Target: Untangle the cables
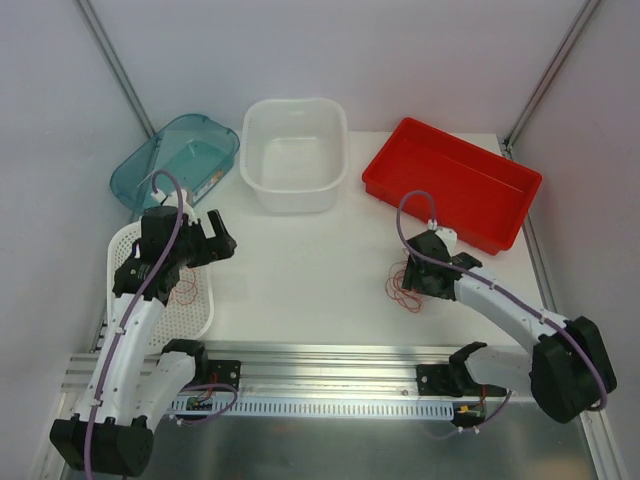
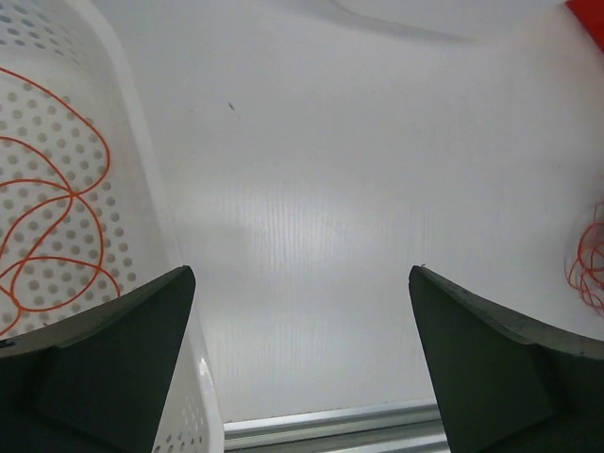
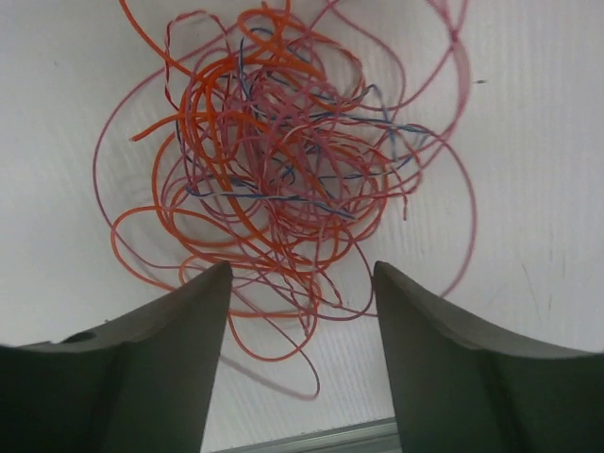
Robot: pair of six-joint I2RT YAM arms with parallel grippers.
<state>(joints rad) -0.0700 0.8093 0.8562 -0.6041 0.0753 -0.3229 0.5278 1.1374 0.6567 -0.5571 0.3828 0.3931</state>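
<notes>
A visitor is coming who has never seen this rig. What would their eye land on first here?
The tangle of thin red-orange, pink and blue cables on the white table, just ahead of the right arm's dark fingers. Next, the red rectangular plastic tray at the far right, and loose orange cable loops lying in the white perforated basket on the left.

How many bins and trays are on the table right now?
4. A teal bin at the back left, a white tub at the back centre, a red tray at the back right, and a white perforated basket at the near left. None seems hidden.
</notes>
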